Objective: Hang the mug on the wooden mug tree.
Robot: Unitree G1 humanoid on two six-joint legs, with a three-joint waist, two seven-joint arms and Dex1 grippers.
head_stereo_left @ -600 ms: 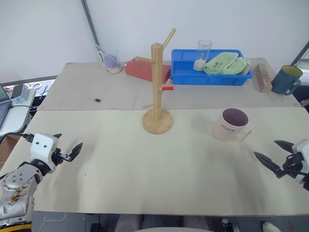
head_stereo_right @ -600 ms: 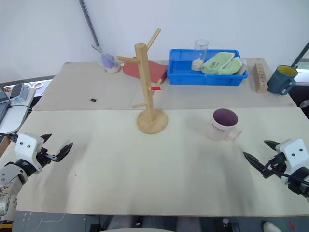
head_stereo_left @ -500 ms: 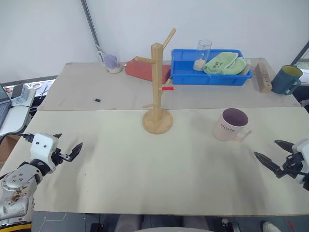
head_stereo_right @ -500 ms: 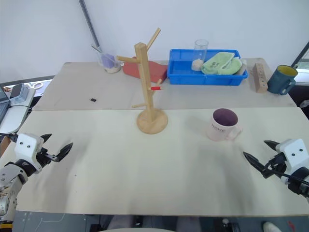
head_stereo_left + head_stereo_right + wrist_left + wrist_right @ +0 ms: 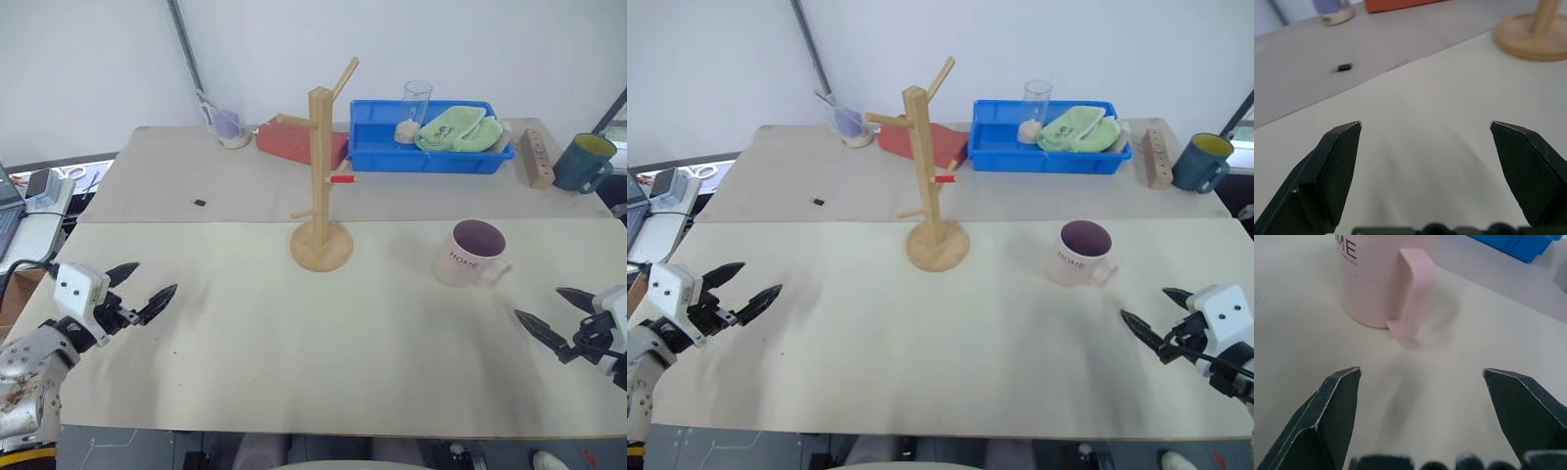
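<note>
Left gripper (image 5: 143, 282) newly farther in over cream table (image 5: 323, 343).

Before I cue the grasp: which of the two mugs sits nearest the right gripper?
The pink-white HOME mug, on the front board ahead of the right gripper; the dark teal mug stands at the far right edge.

Two mugs stand out: one pink mug (image 5: 471, 253) just ahead of the right gripper (image 5: 558, 318), one dark teal mug (image 5: 580, 162) far beyond it. One wooden mug tree (image 5: 320, 186), one blue tray (image 5: 429, 151), one tall glass (image 5: 413, 111), one green cloth (image 5: 457, 128), one holed wooden block (image 5: 534, 157).
</note>
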